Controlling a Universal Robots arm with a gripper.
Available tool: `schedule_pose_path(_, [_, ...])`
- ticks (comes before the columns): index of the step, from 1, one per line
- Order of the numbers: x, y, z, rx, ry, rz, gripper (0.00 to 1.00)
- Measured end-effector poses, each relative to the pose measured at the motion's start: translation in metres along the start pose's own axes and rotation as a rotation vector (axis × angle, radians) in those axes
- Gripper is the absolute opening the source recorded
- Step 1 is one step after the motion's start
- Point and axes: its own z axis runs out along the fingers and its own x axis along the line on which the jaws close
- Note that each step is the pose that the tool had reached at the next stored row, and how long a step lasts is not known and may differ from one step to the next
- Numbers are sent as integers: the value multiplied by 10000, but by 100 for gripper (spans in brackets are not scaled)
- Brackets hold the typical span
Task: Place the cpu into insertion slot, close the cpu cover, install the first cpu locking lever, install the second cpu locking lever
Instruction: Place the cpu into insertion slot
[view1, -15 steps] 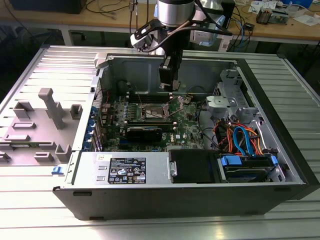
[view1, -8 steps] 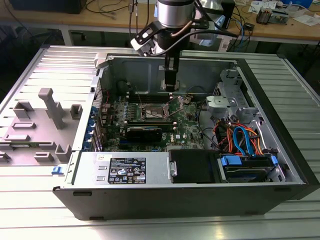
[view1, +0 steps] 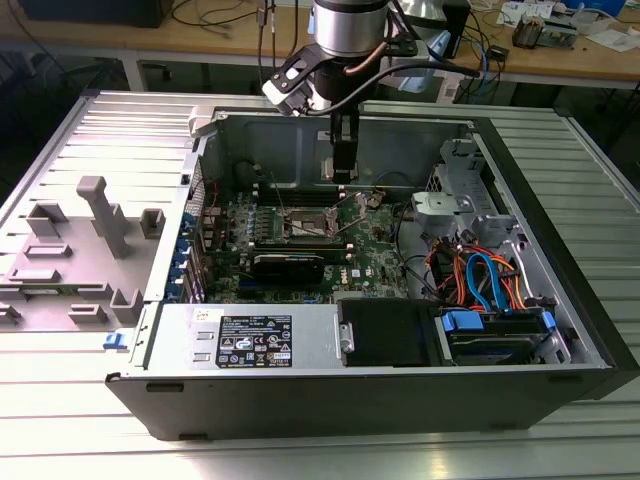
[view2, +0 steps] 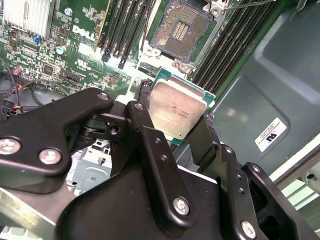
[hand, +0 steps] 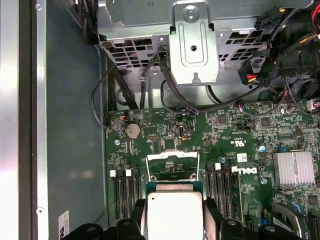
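One step in hand, the first of four: placing the cpu. Clamped by its edges between the black fingers of the gripper: flat square chip, dull silvery metal top, green rim. Ahead of the fingertips, apart from the chip: open insertion slot, a dark square bed of fine contacts on the green motherboard. Standing open beyond the chip in the first wrist view: cpu cover, a thin bright metal frame. Judged to call for squaring chip to slot and a level, gentle descent; contacts probably delicate.
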Motion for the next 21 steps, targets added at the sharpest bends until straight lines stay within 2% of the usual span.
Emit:
schedule_pose_path(8, [0, 0, 0, 0, 0, -3, 55])
schedule_pose_path(12, [-5, -52, 14, 2, 6, -101, 55])
schedule_pose_path(18, [-11, -134, 68, 10, 36, -536, 55])
schedule_pose_path(21, [-13, -145, 72, 12, 41, -606, 55])
